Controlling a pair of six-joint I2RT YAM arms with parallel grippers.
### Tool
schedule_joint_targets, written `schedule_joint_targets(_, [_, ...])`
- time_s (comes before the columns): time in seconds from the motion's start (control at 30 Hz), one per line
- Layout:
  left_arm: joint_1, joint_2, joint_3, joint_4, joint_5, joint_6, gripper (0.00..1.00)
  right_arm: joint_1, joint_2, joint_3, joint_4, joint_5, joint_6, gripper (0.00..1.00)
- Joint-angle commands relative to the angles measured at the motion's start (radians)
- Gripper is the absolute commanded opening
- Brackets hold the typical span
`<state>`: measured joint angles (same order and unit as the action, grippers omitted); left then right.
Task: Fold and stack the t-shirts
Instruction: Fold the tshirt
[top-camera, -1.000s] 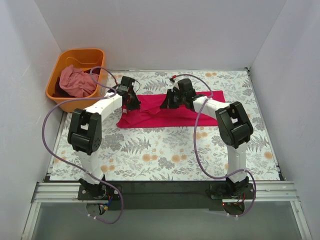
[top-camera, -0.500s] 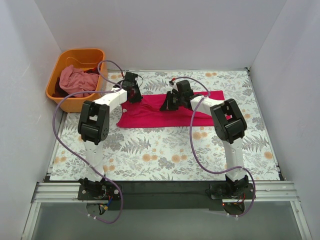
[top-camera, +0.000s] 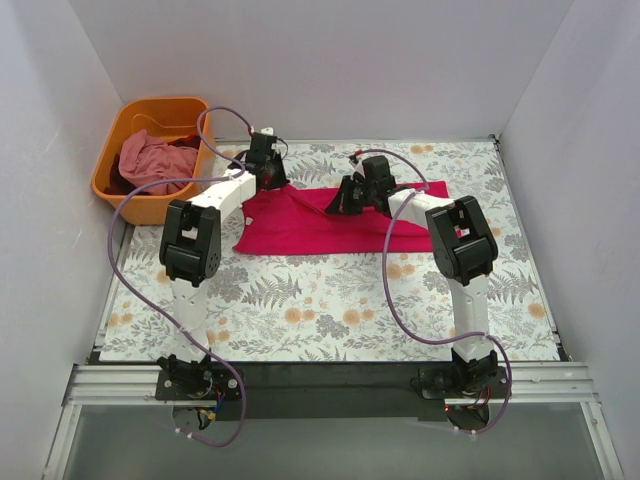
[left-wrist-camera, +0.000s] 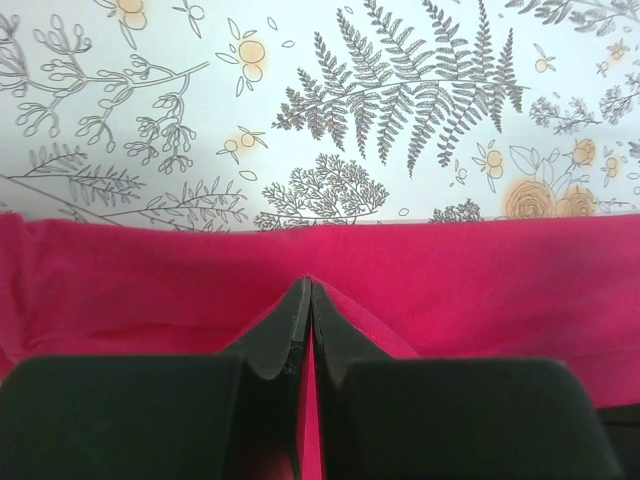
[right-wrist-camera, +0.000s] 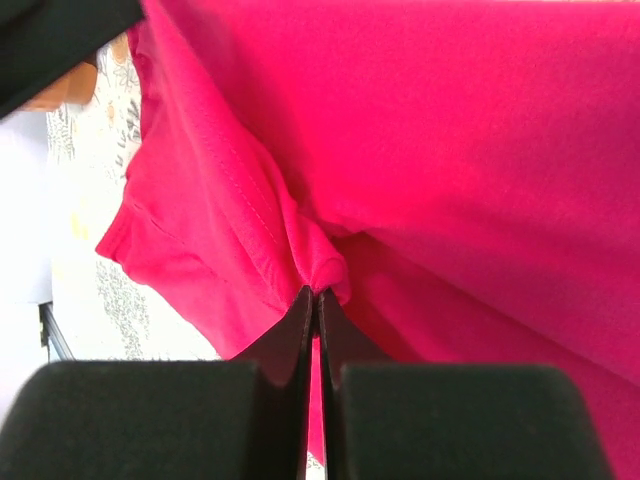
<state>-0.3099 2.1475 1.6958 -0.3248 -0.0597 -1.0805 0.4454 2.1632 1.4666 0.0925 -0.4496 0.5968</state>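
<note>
Crimson-pink t-shirt (top-camera: 310, 228) is recorded on the far half of the table cover (top-camera: 300, 300), which is printed with grey ferns and orange flowers. The garment is laid out as a wide band running left to right. Its near edge is seen flat on the cover, and its far right corner is extended toward the right wall.

Left gripper (top-camera: 266, 183) is noted at the far left corner of this shirt. In the left wrist view its fingers (left-wrist-camera: 280, 330) are pressed together with no gap at the tips. A low ridge of red cloth is drawn up to them, and a red strip is visible between the finger bodies. The cloth is therefore logged as pinched. The shirt's far edge is seen just beyond the tips as a straight line, with bare patterned cover behind it.

Right gripper (top-camera: 346, 200) is noted near the middle of the shirt. In the right wrist view its fingers (right-wrist-camera: 290, 335) are likewise closed tip to tip. A bunched fold with a stitched hem is held at the tips, and loose cloth is draped to either side.

Paler pink t-shirt (top-camera: 150, 160) is observed crumpled inside the orange basket (top-camera: 112, 145), which is placed at the far left, on the cover's corner and well apart from the crimson one.
</note>
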Motion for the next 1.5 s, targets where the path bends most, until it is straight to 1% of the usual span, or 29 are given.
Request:
schedule_joint_targets(0.0, [0.002,0.025,0.039,0.020,0.015,0.042,0.00,-0.007,0.017,0.040,0.036,-0.018,0.017,0.04])
schedule_joint_targets(0.1, [0.002,0.034,0.030,0.017,0.014,0.030,0.00,-0.011,0.027,0.044,0.036,-0.032,0.029,0.07])
schedule_joint_targets(0.4, [0.011,-0.008,-0.002,0.013,-0.055,-0.021,0.00,-0.019,0.043,0.066,0.038,-0.052,0.026,0.08])
schedule_joint_targets(0.57, [0.011,-0.052,-0.015,0.003,-0.037,-0.035,0.00,-0.020,0.043,0.063,0.038,-0.078,0.032,0.10])
schedule_joint_targets(0.77, [0.012,-0.064,-0.021,-0.074,-0.020,-0.055,0.00,-0.019,0.017,0.037,0.036,-0.089,0.034,0.11])
schedule_joint_targets(0.87, [0.015,-0.058,-0.010,-0.111,-0.003,-0.070,0.00,-0.019,0.010,0.034,0.036,-0.103,0.032,0.14])
schedule_joint_targets(0.93, [0.017,-0.060,-0.010,-0.115,0.000,-0.075,0.01,-0.020,0.007,0.032,0.036,-0.109,0.029,0.22])
schedule_joint_targets(0.97, [0.018,-0.060,-0.008,-0.114,-0.003,-0.082,0.05,-0.019,0.006,0.032,0.036,-0.109,0.026,0.28])
schedule_joint_targets(1.03, [0.020,-0.058,-0.010,-0.115,-0.006,-0.088,0.18,-0.020,-0.009,0.020,0.035,-0.098,0.009,0.32])
schedule_joint_targets(1.07, [0.022,-0.060,-0.010,-0.115,-0.005,-0.096,0.27,-0.022,-0.019,0.012,0.035,-0.089,0.002,0.35])
schedule_joint_targets(1.17, [0.026,-0.090,-0.013,-0.111,-0.006,-0.105,0.38,-0.042,-0.083,-0.041,0.023,-0.035,-0.043,0.44])
schedule_joint_targets(1.2, [0.026,-0.104,-0.016,-0.112,-0.009,-0.107,0.47,-0.053,-0.126,-0.078,0.015,-0.018,-0.058,0.45])
schedule_joint_targets(1.23, [0.026,-0.118,-0.018,-0.112,-0.011,-0.110,0.53,-0.072,-0.152,-0.100,-0.002,0.012,-0.087,0.46])
schedule_joint_targets(1.3, [0.026,-0.178,-0.042,-0.111,-0.017,-0.116,0.62,-0.099,-0.236,-0.152,-0.019,0.044,-0.123,0.47])
schedule_joint_targets(1.37, [0.025,-0.262,-0.079,-0.111,-0.032,-0.130,0.63,-0.138,-0.322,-0.241,-0.040,0.097,-0.175,0.48])
schedule_joint_targets(1.43, [0.025,-0.323,-0.158,-0.109,-0.051,-0.159,0.63,-0.178,-0.374,-0.317,-0.056,0.120,-0.207,0.48])
schedule_joint_targets(1.47, [0.025,-0.348,-0.188,-0.106,-0.054,-0.170,0.63,-0.188,-0.396,-0.336,-0.075,0.129,-0.222,0.46])
